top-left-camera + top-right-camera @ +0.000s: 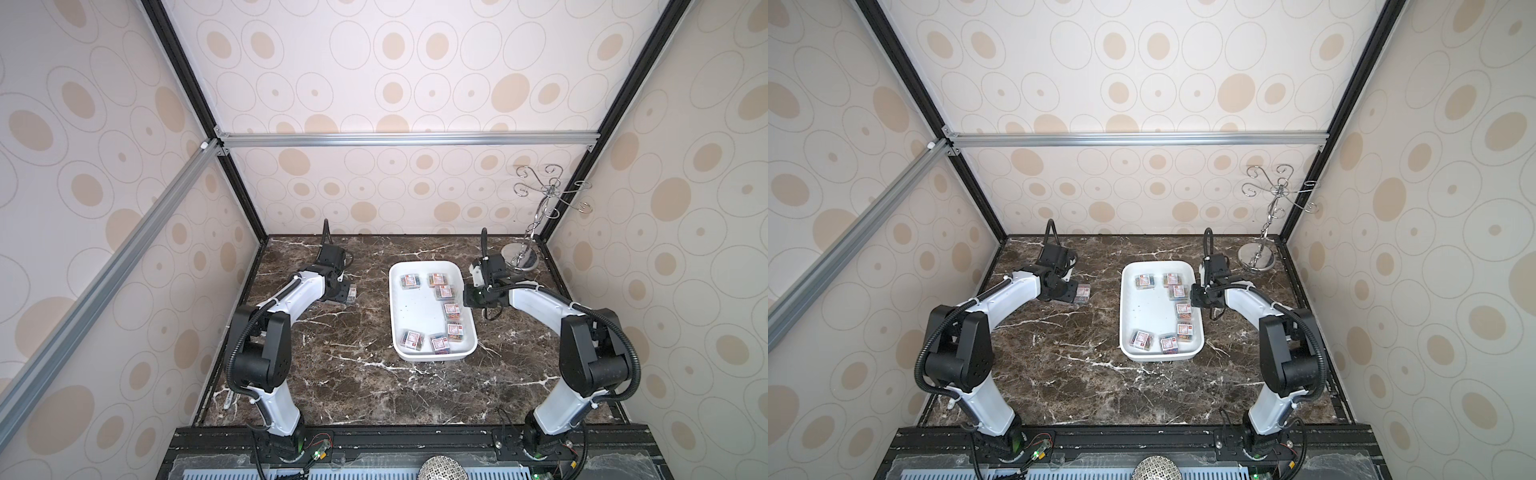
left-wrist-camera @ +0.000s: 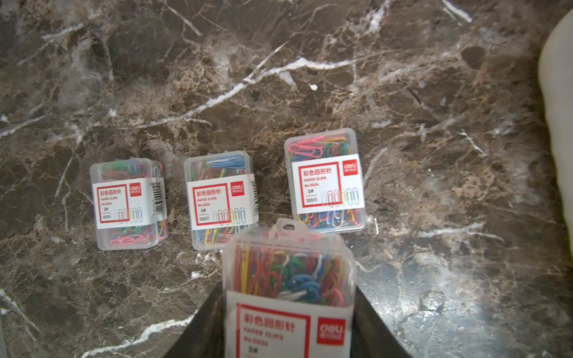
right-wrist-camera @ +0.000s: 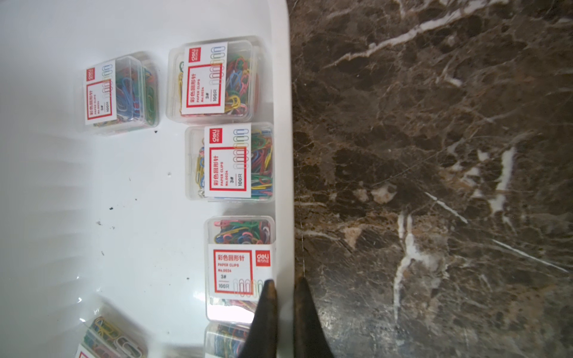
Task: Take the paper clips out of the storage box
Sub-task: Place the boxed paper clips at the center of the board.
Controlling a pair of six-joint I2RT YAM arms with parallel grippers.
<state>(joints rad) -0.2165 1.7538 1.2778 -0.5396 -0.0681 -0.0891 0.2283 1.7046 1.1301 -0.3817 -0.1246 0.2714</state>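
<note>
The storage box (image 1: 415, 311), a white shallow tray, sits mid-table in both top views (image 1: 1150, 311). Several clear boxes of paper clips (image 1: 451, 309) lie inside it, mostly along its right side (image 3: 229, 161). My left gripper (image 2: 288, 297) is left of the tray (image 1: 351, 293), low over the marble, shut on one paper clip box (image 2: 288, 272). Three more paper clip boxes (image 2: 221, 198) lie in a row on the table just beyond it. My right gripper (image 3: 285, 280) is at the tray's right wall (image 1: 467, 297), its fingers closed on either side of the rim (image 3: 283, 124).
A chrome hook stand (image 1: 521, 257) rises at the back right corner, just behind the right arm. The dark marble table (image 1: 353, 374) is enclosed by patterned walls and black frame posts. Small dark specks dot the tray floor (image 3: 111, 208).
</note>
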